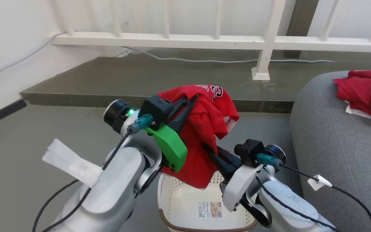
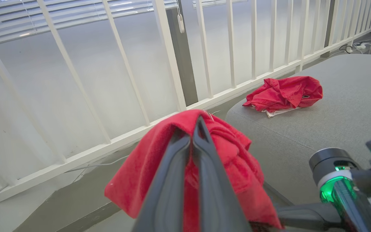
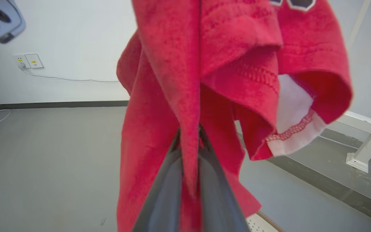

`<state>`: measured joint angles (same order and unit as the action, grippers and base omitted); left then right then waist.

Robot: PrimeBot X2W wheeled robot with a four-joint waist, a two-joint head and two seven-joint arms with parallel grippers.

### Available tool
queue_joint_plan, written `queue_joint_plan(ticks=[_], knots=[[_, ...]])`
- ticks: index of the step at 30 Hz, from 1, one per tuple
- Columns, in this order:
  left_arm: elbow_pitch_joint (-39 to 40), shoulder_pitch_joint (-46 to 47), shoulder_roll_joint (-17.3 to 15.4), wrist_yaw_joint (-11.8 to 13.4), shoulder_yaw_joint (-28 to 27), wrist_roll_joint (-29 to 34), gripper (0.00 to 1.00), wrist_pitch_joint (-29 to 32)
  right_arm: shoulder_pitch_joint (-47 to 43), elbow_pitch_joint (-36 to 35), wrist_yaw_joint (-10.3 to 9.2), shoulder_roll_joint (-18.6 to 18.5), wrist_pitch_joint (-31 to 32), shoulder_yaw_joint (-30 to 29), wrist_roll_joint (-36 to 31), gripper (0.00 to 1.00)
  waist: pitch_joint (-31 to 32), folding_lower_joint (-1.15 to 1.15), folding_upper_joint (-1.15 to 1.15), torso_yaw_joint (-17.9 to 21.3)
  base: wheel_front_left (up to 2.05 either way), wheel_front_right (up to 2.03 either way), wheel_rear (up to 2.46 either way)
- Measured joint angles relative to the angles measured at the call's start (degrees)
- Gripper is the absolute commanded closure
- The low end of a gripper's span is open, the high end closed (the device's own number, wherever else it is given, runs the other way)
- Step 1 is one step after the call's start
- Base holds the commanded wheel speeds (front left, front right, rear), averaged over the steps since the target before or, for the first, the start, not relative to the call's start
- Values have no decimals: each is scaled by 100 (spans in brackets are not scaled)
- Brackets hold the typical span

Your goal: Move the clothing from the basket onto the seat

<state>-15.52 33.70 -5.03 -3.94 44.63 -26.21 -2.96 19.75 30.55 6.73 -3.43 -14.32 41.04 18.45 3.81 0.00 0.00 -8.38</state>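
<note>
Two red garments in all. One jersey (image 1: 204,129) hangs above the near basket (image 1: 172,206), and a second garment (image 1: 366,91) lies crumpled on the seat (image 1: 333,145), far right. The left gripper (image 1: 193,98) is pinched tight on the jersey's top fold. The right gripper (image 1: 204,146) looks closed on a lower fold (half buried in cloth). The jersey is light, limp and likely to slip, so grip gathered folds, not a hem. One basket, one seat.

In the head view the hanging red jersey (image 1: 204,129) hides the basket's (image 1: 172,195) far rim, and its near rim shows just above the bottom edge. The label sticker (image 1: 210,209) is too small to read. The second red garment (image 1: 366,91) on the seat (image 1: 333,145) runs off the right edge.
</note>
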Motion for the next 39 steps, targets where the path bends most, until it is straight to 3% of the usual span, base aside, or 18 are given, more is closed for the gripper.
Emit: queue_joint_plan(ticks=[11, 12, 15, 16, 17, 18, 28, 39], knots=[[126, -319, -168, 187, -248, -190, 100, 40, 245, 257, -22, -3, 0, 22, 268, 100, -69, 0, 0, 223, 0, 0, 0], [126, -360, -172, 205, -266, -194, 92, 40, 249, 277, -24, -4, 0, 13, 282, 100, -73, 0, 0, 249, 0, 0, 0], [121, -504, -214, 244, -332, -225, 56, 40, 272, 345, -68, -4, 0, -44, 288, 100, -83, 0, 0, 329, 0, 0, 0], [119, -554, -234, 246, -350, -235, 24, 40, 293, 368, -85, -4, 0, -82, 298, 100, -85, 0, 0, 356, 0, 0, 0], [116, -591, -263, 253, -356, -236, 7, 40, 330, 387, -87, -4, 0, -122, 319, 100, -87, 0, 0, 383, 0, 0, 0], [115, -626, -289, 270, -361, -245, 0, 37, 359, 398, -138, -4, 0, -169, 331, 100, -88, 0, 0, 409, 0, 0, 0], [115, -922, -377, 355, -402, -389, 0, -40, 474, 513, -439, -47, -1, -735, 383, 100, -94, 0, 0, 651, 0, 0, 0], [178, -1336, -400, 394, -345, -435, 0, -190, 453, 202, -790, -342, -1, -1429, 491, 100, -100, 0, 0, 934, 0, 0, 0]])
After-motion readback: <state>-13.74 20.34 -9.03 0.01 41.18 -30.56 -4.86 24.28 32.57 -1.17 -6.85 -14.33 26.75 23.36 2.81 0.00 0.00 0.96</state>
